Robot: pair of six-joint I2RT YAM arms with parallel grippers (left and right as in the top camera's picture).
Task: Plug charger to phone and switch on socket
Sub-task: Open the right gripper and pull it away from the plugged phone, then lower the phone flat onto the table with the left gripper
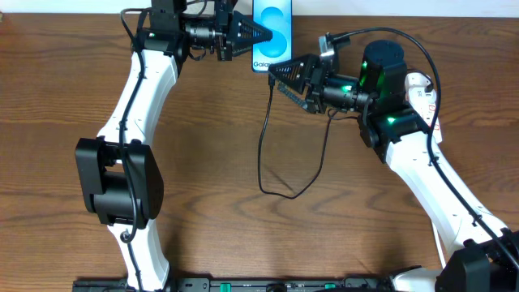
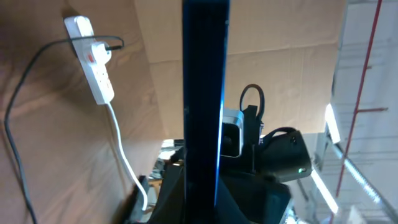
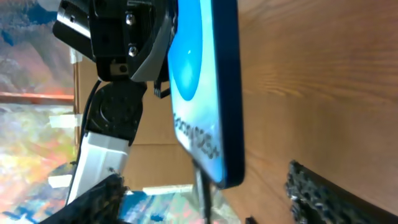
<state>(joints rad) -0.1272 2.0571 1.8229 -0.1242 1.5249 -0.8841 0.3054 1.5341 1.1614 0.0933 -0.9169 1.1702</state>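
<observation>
The phone with its light-blue screen is held off the table at the back, flat, screen up, in my left gripper, which is shut on its side. In the left wrist view the phone shows edge-on between the jaws. My right gripper is just below the phone's bottom end, fingers wide apart. In the right wrist view the charger's connector meets the bottom edge of the phone between the open fingers. The black charger cable hangs down and loops across the table. The socket lies mostly hidden behind the right arm.
The left wrist view shows the white socket strip with its red switch, a white plug in it and a thick white cord trailing off. The brown wooden table lies below the cable loop. The right arm's body stands right of the phone.
</observation>
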